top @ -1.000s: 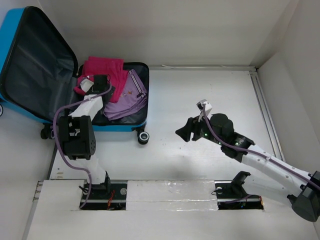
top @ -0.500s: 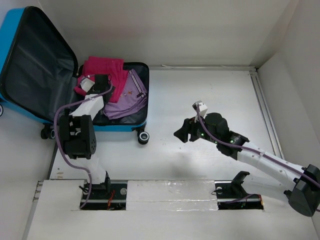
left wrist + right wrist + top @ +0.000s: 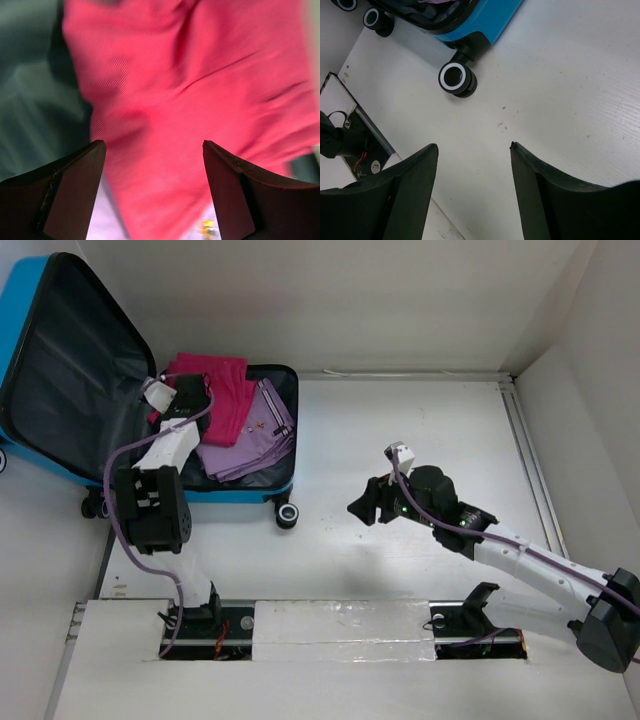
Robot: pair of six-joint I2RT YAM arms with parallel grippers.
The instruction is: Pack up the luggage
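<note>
The bright-blue luggage (image 3: 240, 494) lies open at the back left, its dark-lined lid (image 3: 70, 370) propped up to the left. Inside the base lie a pink garment (image 3: 228, 390) and a lilac garment (image 3: 258, 435). My left gripper (image 3: 188, 392) hovers open just over the pink garment (image 3: 200, 75), with nothing between its fingers (image 3: 75, 192); a strip of lilac garment (image 3: 107, 222) shows below. My right gripper (image 3: 362, 506) is open and empty above the bare table, right of the luggage's blue shell (image 3: 490, 20).
A black caster wheel (image 3: 455, 78) of the luggage sticks out toward my right gripper (image 3: 472, 146). White walls close the table at the back and right. The left arm's base mount (image 3: 342, 142) sits at the near edge.
My left gripper has moved back and a little left across the pink garment, its jaws slightly narrower. My right arm shifted slightly left, then stayed still.
</note>
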